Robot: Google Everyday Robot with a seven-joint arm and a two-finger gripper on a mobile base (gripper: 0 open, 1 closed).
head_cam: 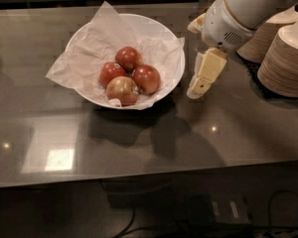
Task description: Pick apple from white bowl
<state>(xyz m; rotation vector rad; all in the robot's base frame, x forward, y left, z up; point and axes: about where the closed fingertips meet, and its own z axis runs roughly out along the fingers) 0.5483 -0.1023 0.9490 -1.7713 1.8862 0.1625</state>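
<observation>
- While the gripper [196,89] is hanging just outside the right-hand rim of the white bowl [161,31], its end pointing down toward the dark counter [139,148], it is sitting beside the bowl and not over it. It is standing open, and nothing is showing in its hold.
- Leftward in the view from the gripper, past the rim and the edge of the crumpled paper lining [97,43], the apple [146,78] is lying in the bowl. It is the glossy, deep-red one, and of the four fruits it is lying nearest the gripper.
- It is touching the paler yellowish apple [122,89] at its front-left and crowding the red apple behind [128,57]. The smaller red apple [111,73] is sitting on its far side, away from the gripper.
- Being round, the apple is offering no long axis to line up with, so direction is what is counting here. By my judgement the gripper is needing to rise over the rim, travel left and descend from above — the neighbours are hemming the apple's left and rear, and only the flank facing the gripper is lying free.
- Farther out, stacks of tan paper bowls [285,58] are standing to the right of the arm, well apart from the white bowl.
</observation>
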